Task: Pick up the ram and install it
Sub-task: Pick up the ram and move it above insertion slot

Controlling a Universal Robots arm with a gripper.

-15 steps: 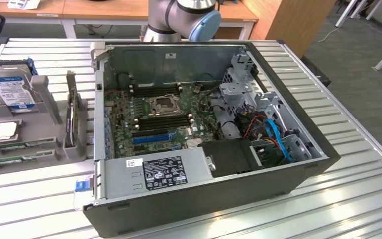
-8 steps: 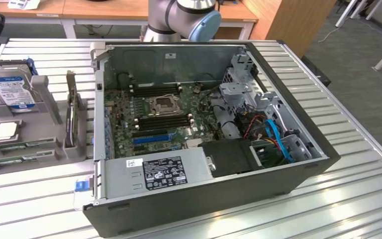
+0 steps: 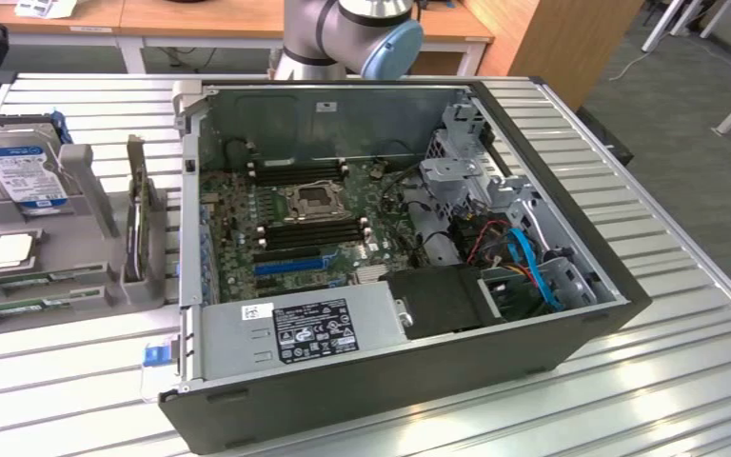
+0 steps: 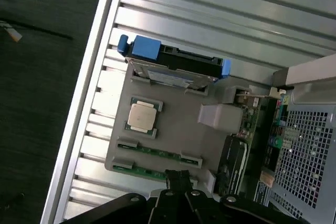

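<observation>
The task has barely started: nothing is picked up and nothing is installed.

The ram (image 4: pixel 157 153) stands on its long edge in a groove of the grey tray (image 4: pixel 181 103), which sits on the slatted tabletop (image 4: pixel 220 3) just beside the open case (image 3: pixel 556 328). In the exterior view the tray is on the left of the case. A second green stick (image 4: pixel 137 170) lies in the next groove, parallel to the first and closer to the tray's edge. The CPU (image 4: pixel 143 117) rests in its pocket beside the ram, with the hard drive (image 4: pixel 173 64) beyond it at the far end. A dark card (image 3: pixel 138 224) stands on edge at the tray's case side.

The claw (image 4: pixel 178 178) is pinched shut with nothing between its fingers. In the wrist view its tips sit over the tray's ram end, but the camera takes in the whole tray and the tabletop's edge, so I judge the claw to be well above the sticks and not touching them.

Inside the case, the black slots (image 3: pixel 317 233) run on either side of the socket on the board (image 3: pixel 245 205). I see no green stick in them, though their detail is hard to read. What is left, then, is the whole job: grasp, lift, carry, seat.
</observation>
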